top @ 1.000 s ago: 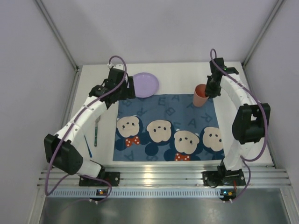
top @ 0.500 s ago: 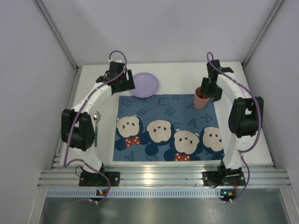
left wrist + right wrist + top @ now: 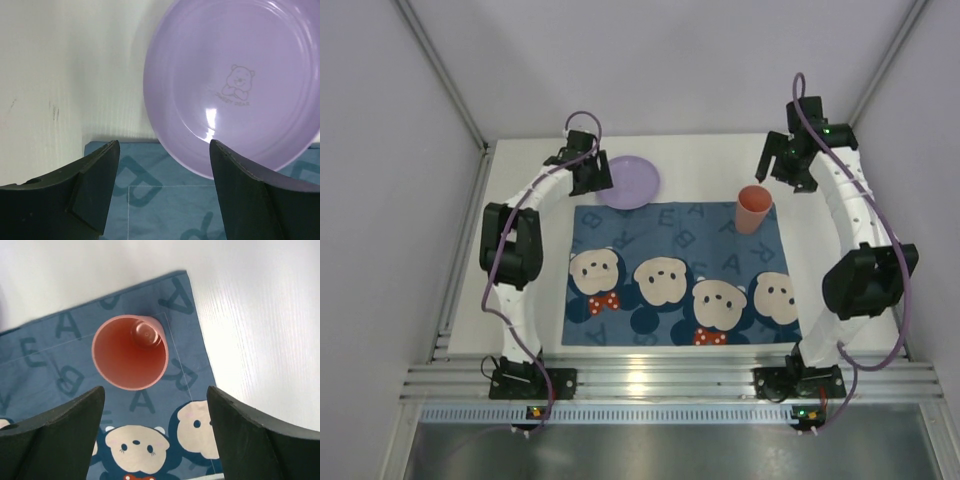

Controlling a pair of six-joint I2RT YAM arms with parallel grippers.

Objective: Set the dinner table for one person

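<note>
The white dinner table [image 3: 700, 158] carries a blue cartoon-mouse placemat [image 3: 680, 275]. A purple plate [image 3: 630, 181] lies at the mat's far left corner, its rim overlapping the mat's edge [image 3: 165, 190]. My left gripper [image 3: 598, 178] hovers open just left of it; in the left wrist view the plate [image 3: 235, 85] sits ahead and to the right, and nothing is between the jaws of the left gripper [image 3: 162, 167]. A salmon cup [image 3: 753, 208] stands upright on the mat's far right corner. My right gripper [image 3: 782, 166] is open, above and behind the cup [image 3: 130, 352], clear of it.
An aluminium rail [image 3: 660, 378] runs along the near edge, by the arm bases. Grey walls enclose the table on three sides. The left arm is folded over the table's left strip and hides what lies there.
My right gripper has opened, let go of the cup and lifted back toward the far right. The cup stays on the mat. The left arm has swung in closer to the plate.
</note>
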